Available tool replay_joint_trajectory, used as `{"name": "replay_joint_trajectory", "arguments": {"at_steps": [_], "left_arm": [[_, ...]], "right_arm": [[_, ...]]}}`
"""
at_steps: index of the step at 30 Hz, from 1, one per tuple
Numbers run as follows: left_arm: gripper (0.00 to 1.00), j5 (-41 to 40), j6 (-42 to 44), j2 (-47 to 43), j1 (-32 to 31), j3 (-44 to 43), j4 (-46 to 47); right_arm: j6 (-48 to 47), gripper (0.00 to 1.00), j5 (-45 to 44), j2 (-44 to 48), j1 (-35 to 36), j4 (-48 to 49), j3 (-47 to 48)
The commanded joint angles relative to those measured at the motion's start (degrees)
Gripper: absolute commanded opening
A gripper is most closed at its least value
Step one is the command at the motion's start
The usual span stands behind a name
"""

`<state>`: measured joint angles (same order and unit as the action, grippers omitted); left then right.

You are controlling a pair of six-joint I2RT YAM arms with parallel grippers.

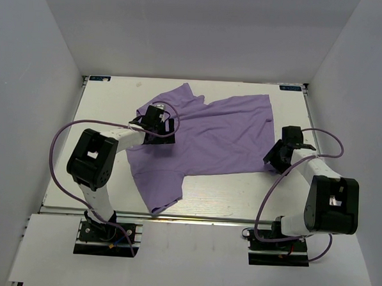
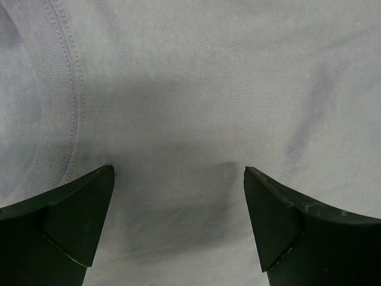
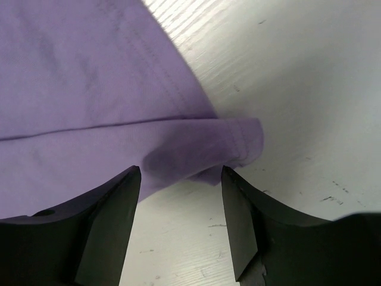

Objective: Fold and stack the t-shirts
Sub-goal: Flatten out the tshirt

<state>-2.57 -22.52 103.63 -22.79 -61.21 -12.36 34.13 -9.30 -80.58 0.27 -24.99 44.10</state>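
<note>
- left jaws spread wide with nothing between them; the left wrist view shows both dark fingers (image 2: pixel 65 220) low over the t-shirt (image 2: pixel 238 89), just beside its ribbed collar (image 2: pixel 59 89), which curves off to their left.
- left arm (image 1: pixel 114 142) reaches from its base over the neck end of the t-shirt.
- t-shirt lies opened out but wrinkled on the white surface (image 1: pixel 239 197), with the neck to the left and the hem to the right; the far sleeve (image 1: pixel 186 93) points to the far edge, and the near sleeve (image 1: pixel 162 196) lies toward the near edge, between the two arms.
- right arm (image 1: pixel 311 175) bends in toward the near right corner of the t-shirt.
- right jaws stand partly apart, pinching nothing; in the right wrist view the hem corner (image 3: pixel 238 140) sits just ahead of the gap between the tips, slightly bunched, with bare surface to its right. i cannot tell whether the tips touch the cloth.
</note>
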Motion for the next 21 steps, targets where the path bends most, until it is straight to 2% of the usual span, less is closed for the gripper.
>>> {"name": "replay_joint_trajectory", "arguments": {"at_steps": [1, 5, 12, 18, 21], "left_arm": [[1.0, -0.85, -0.59, -0.19, -0.24, 0.83, -0.21], [1.0, -0.86, -0.59, 0.34, -0.24, 0.21, -0.21], [1.0, -0.86, -0.59, 0.87, -0.24, -0.31, -0.74], [1.0, -1.47, -0.06, 0.87, 0.28, -0.84, -1.79], [1.0, -1.47, -0.06, 0.34, 0.29, -0.84, -1.79]], "right_arm": [[1.11, 0.62, -1.86, -0.81, -1.59, 1.61, 0.38], [1.64, 0.62, -3.79, -1.07, -2.03, 2.84, 0.02], [0.76, 0.51, -4.5, -0.46, -2.47, 8.11, -1.03], [0.59, 0.48, -3.27, -2.3, -2.91, 6.36, 0.73], [0.85, 0.38, -3.09, -1.96, -3.0, 6.45, -0.24]]}}
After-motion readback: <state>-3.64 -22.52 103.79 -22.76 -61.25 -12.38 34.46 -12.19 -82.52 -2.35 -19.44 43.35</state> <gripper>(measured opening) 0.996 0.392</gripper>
